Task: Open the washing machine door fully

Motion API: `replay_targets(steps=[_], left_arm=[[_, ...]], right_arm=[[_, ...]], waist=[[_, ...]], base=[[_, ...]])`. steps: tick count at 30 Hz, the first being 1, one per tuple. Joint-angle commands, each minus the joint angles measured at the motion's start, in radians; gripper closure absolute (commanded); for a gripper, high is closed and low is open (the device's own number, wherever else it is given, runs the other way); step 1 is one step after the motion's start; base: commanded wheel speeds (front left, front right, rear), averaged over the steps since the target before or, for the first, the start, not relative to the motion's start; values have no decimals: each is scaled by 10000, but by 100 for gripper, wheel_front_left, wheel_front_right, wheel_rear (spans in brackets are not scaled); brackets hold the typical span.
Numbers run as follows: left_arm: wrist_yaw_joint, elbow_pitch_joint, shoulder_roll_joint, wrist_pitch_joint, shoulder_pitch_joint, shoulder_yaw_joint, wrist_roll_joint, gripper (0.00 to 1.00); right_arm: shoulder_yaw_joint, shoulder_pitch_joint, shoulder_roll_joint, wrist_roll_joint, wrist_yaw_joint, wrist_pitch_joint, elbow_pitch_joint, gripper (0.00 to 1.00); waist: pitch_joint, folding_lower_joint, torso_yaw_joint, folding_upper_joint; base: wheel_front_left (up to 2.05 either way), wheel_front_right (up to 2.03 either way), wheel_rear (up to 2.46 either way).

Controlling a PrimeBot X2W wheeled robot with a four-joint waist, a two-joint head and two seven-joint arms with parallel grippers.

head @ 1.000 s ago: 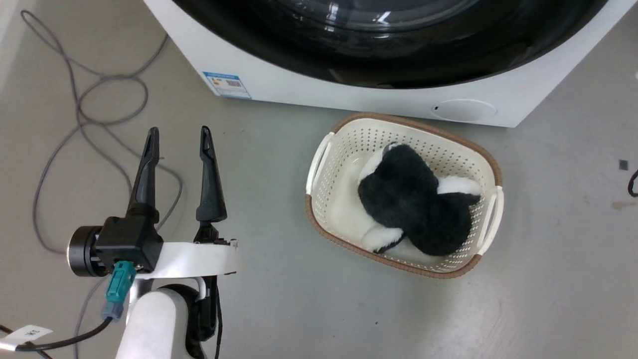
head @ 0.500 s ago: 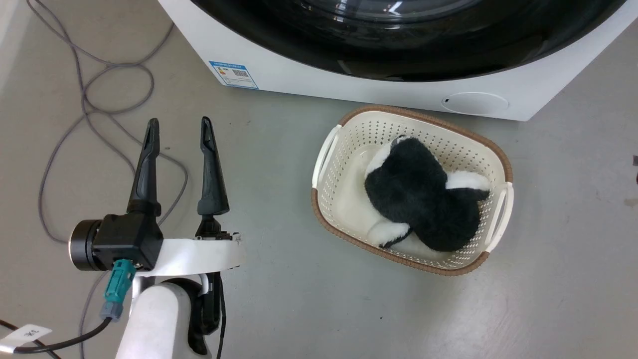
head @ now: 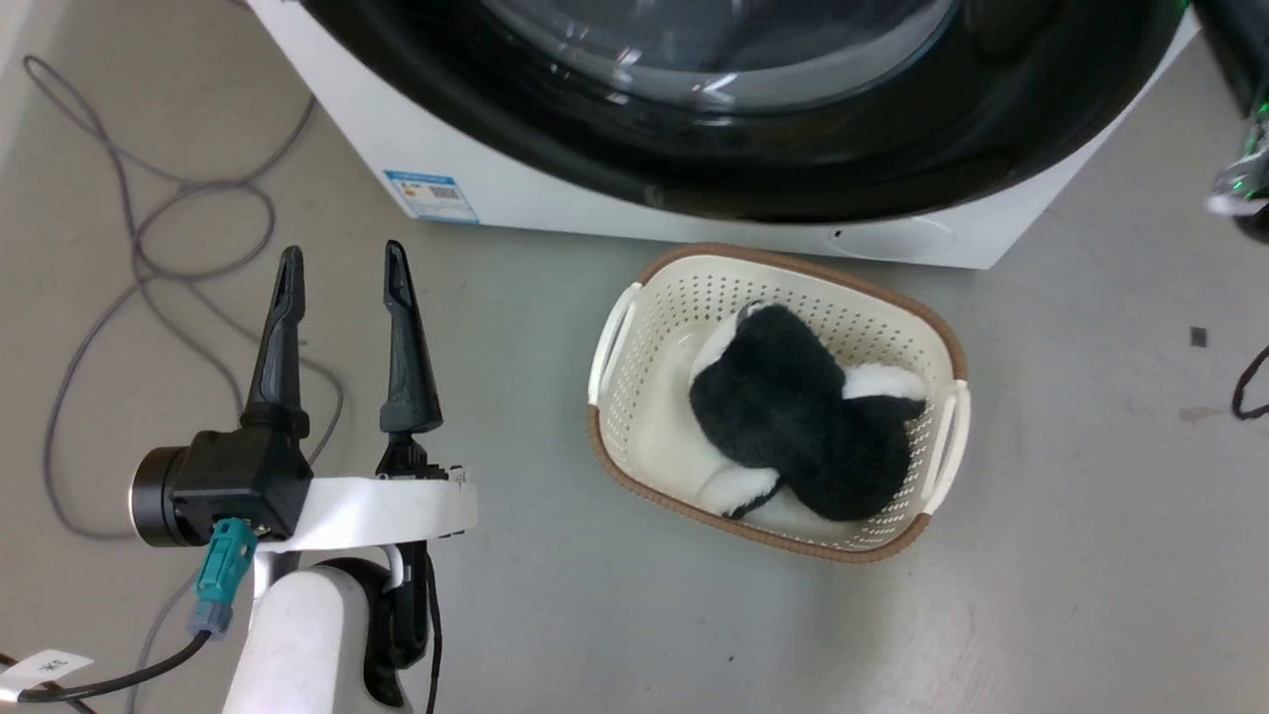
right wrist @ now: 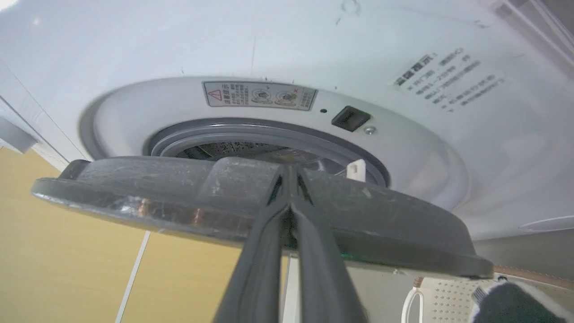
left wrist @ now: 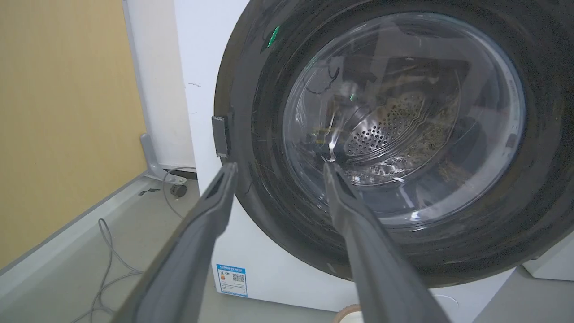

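Peeking behind ajar door point(right wrist: 134, 188): gasket point(right wrist: 251, 133), perhaps drum point(right wrist: 233, 151).

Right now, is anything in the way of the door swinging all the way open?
Maybe the left gripper: it hangs open on the hinge side, pointing at the washing machine door. The basket sits low on the floor in front, probably under the swing.

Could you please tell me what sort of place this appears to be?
Probably a laundry corner, perhaps a test room: a white front-loader with its black washing machine door ajar, a laundry basket holding a plush toy, and loose cables on the grey floor.
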Motion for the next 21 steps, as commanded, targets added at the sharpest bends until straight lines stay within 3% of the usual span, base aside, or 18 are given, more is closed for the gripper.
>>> replay_targets(steps=[1,21], left_arm=[[-30,19,6,-53,79,19,-10,0],[-234,273,6,-53,396,242,100,0]], right_arm=[[132,161,218,65,67,76,-138,100],[768,1168,709,273,67,-51,-451,100]], waist=[[-65,0,-73,0],[-835,0,-237,0]], base=[[0,0,0],[0,0,0]])
